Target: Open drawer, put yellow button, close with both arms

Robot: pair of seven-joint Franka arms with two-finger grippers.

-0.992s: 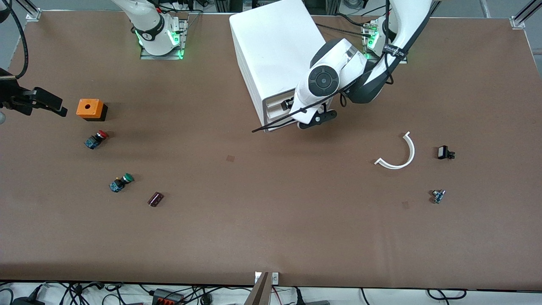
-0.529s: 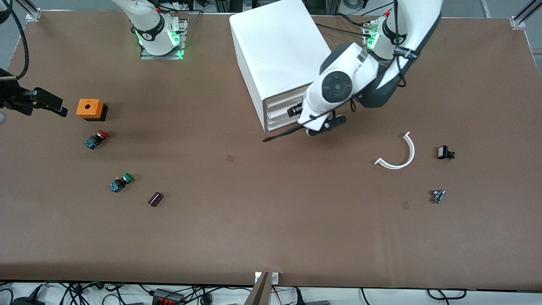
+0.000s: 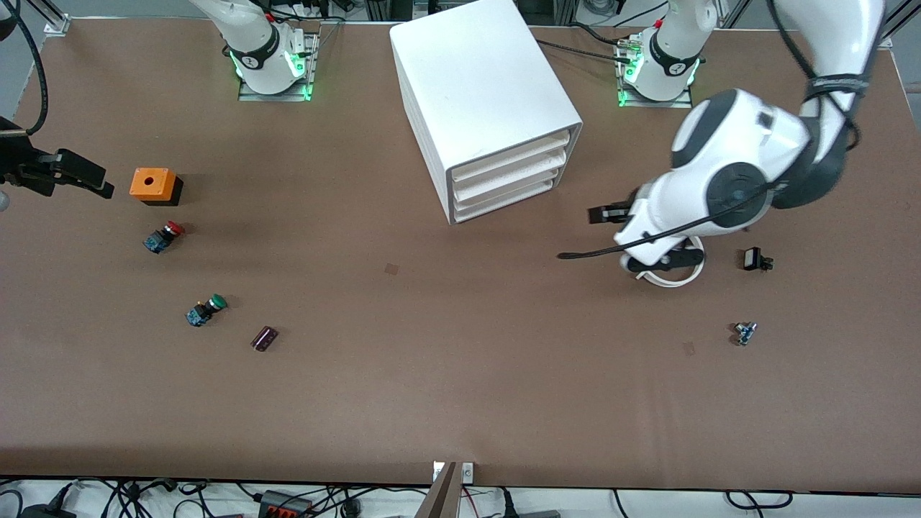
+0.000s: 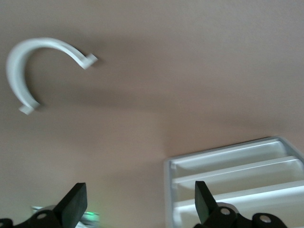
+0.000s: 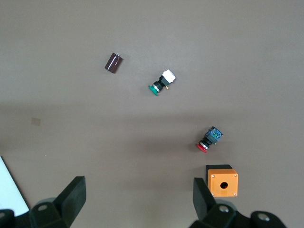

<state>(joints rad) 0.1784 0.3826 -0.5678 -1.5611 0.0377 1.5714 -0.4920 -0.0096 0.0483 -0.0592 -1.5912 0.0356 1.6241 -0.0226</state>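
White cabinet (image 3: 483, 101), top drawer (image 3: 512, 162) shut as I view it. Left gripper (image 4: 137, 209) open above table beside the cabinet; right gripper (image 5: 137, 204) open over orange box (image 5: 222, 181). Yellow button unseen.

Cabinet (image 3: 475, 86) smooth white plastic; table (image 3: 460, 388) matt brown, cloth-like.

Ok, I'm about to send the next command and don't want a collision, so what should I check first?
1. Uppermost white plastic tray drawer shut: ok.
2. Yellow-capped push-button located: cannot tell, none in view.
3. Left hand open, empty, over table by the white curved plastic strip: ok.
4. Right hand open, empty, over table by the orange box: ok.
5. Left arm clear of the white box cabinet: ok.
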